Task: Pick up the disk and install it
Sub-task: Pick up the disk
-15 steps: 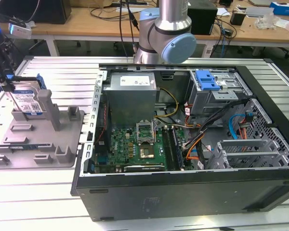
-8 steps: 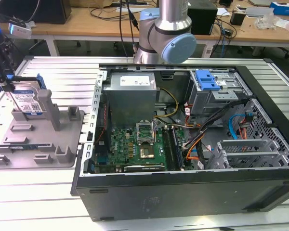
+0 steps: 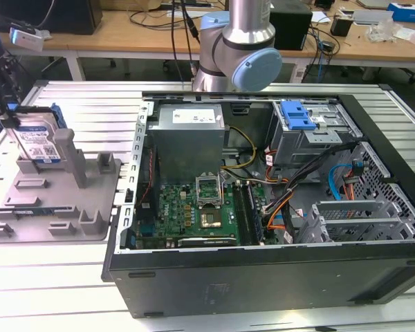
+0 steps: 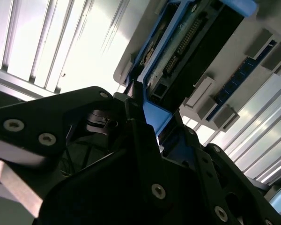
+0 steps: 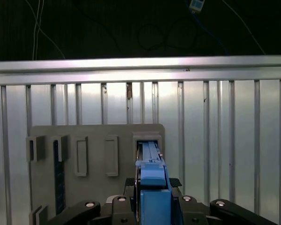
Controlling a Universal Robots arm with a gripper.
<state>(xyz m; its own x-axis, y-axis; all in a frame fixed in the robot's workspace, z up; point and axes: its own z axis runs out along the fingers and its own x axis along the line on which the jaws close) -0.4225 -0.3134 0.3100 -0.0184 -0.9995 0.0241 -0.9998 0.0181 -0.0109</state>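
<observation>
Black end effector point(image 5: 153, 185) is clenched on the disk point(image 3: 38, 143), its fingers point(image 5: 179, 183) pressed on either side of the blue carrier frame in the first wrist view. The second wrist view shows one finger point(image 4: 136, 105) against the blue frame, with the disk's dark circuit-board side beyond it. In the exterior view the disk stands nearly upright, slightly tilted, with its white-and-blue label showing. It is at the far end of a grey fixture plate point(image 3: 55, 200); its lower edge meets the plate's slot, and whether it rests there or hangs clear cannot be told. The fixture plate lies on a slatted metal bench point(image 3: 90, 97). To the exterior view's right of the plate lies an open computer case point(image 3: 263, 277), holding a grey power supply box point(image 3: 190, 135), a green motherboard point(image 3: 194, 207) and a blue latch piece point(image 3: 297, 114). Beyond the case stands the arm's grey joint point(image 3: 242, 55).
</observation>
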